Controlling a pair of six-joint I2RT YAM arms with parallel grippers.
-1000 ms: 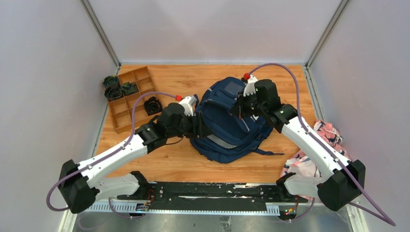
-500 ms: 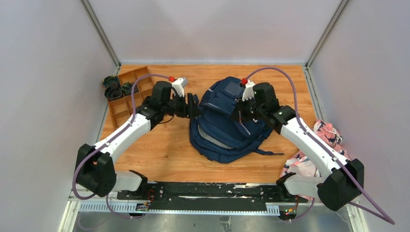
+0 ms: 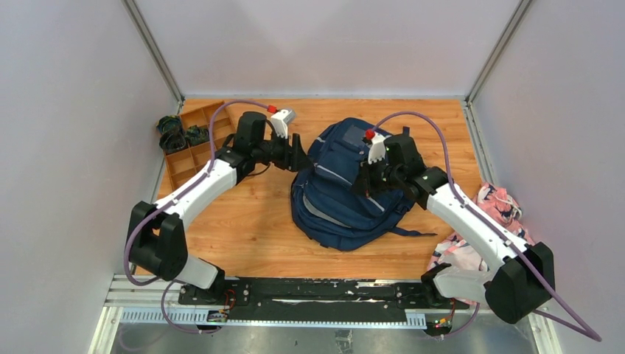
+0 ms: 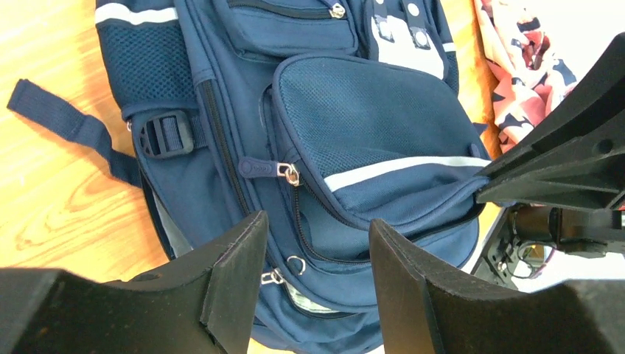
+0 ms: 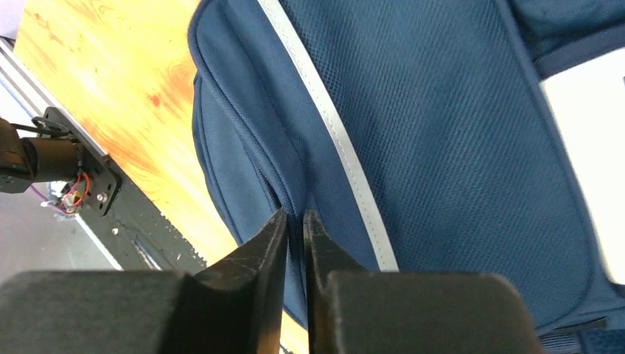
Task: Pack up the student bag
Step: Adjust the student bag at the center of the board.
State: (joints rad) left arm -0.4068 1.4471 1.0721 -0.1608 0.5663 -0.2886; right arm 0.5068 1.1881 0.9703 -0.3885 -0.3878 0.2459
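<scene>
Wooden tabletop (image 3: 243,221) lies under both arms. Right gripper (image 5: 295,215) has its fingers pressed nearly together with only a thin slit between them, tips low over the student bag (image 5: 442,147); whether fabric is pinched there cannot be made out. Left gripper (image 4: 315,221) stands spread and empty, the bag's zipped mesh pocket just beyond its tips. Farther off, beyond the bag, a pink patterned cloth (image 4: 516,66) is cut off by the frame edge.

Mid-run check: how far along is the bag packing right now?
Done: nothing visibly packed; dark items sit in the wooden tray, and the patterned cloth lies by the right arm. In hand: right hand looks pinched on the student bag, left hand open over it. Left: probably opening it and loading everything.
</scene>
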